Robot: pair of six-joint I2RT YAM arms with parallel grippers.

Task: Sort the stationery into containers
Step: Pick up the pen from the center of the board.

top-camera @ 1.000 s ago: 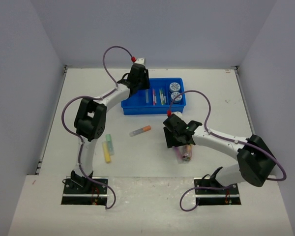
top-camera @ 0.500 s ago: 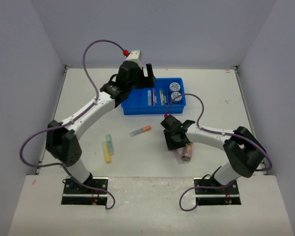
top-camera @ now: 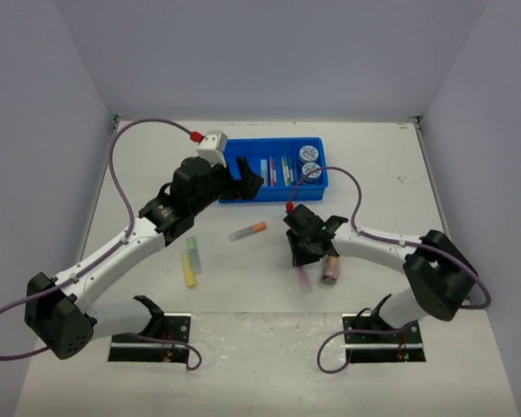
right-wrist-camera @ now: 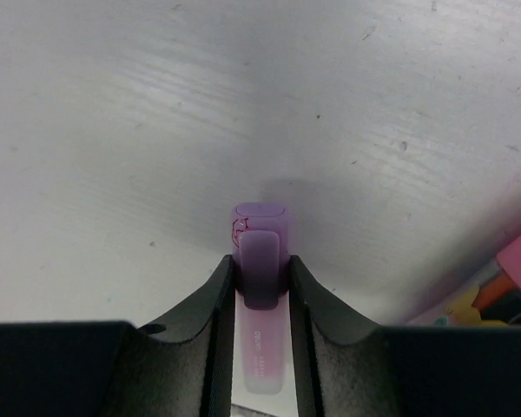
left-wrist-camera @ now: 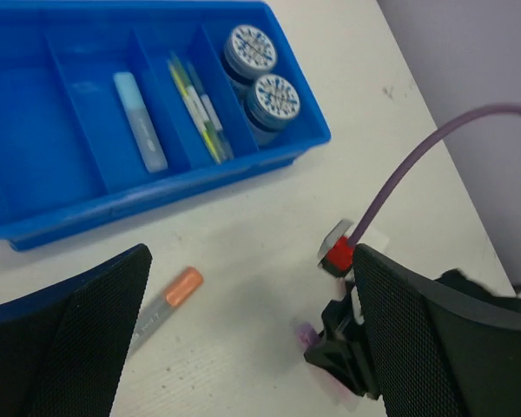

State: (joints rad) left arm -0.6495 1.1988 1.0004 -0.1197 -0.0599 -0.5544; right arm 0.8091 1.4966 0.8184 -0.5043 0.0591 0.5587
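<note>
**Part sorted, five things left**

The blue tray (left-wrist-camera: 35, 130) sits at the far side of the counter (top-camera: 373, 174). One slot holds a light blue marker (left-wrist-camera: 141, 132). The next holds thin pens (left-wrist-camera: 195, 104). The right end slot holds two round jars (left-wrist-camera: 273, 98).

An orange marker (top-camera: 247, 231), a green marker (top-camera: 194, 253), a yellow marker (top-camera: 188, 270) and a pink tube (top-camera: 332, 269) lie out on the counter.

The right end effector (right-wrist-camera: 260, 269) is squeezed tight on a purple marker (right-wrist-camera: 260, 234), just left of the pink tube. The left end effector (top-camera: 247, 181) hangs wide open over the tray's near edge, with nothing in it.
</note>
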